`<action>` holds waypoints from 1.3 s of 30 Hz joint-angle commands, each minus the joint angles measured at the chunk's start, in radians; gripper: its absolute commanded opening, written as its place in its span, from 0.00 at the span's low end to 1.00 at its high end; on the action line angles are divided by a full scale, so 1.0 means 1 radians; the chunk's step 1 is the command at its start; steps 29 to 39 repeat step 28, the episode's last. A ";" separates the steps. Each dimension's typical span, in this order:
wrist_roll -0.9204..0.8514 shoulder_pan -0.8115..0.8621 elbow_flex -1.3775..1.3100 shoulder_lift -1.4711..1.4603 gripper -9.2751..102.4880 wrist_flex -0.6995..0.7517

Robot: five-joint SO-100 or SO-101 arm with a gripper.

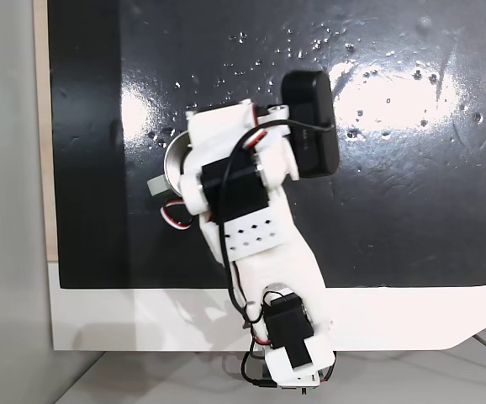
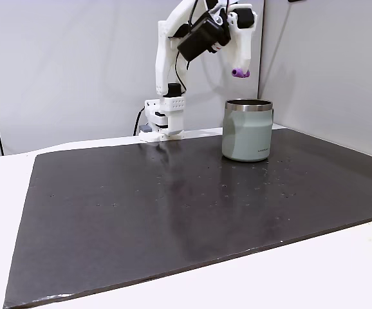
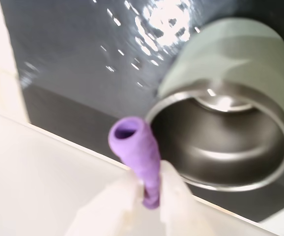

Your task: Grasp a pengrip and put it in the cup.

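while the claw [image 3: 151,194] pinches the pengrip [image 3: 138,152] above the cup [image 2: 248,131], nothing else stands on the dark mat [image 2: 173,212].

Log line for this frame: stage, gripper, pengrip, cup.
stage: carry above cup | gripper: shut on pengrip, raised | pengrip: held in the air, not yet in cup | cup: upright on mat

One arm [image 2: 173,58], one gripper [image 3: 152,196] with two fingers [image 3: 174,196], one purple pengrip [image 3: 139,152], one cup [image 2: 248,129], one dark mat [image 2: 173,212] and one white table [image 2: 302,283] under it all.
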 commanded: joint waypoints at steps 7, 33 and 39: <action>-0.052 -0.156 0.115 0.074 0.08 -0.021; -0.075 -0.152 0.101 0.095 0.30 -0.025; -0.075 -0.152 0.101 0.095 0.30 -0.025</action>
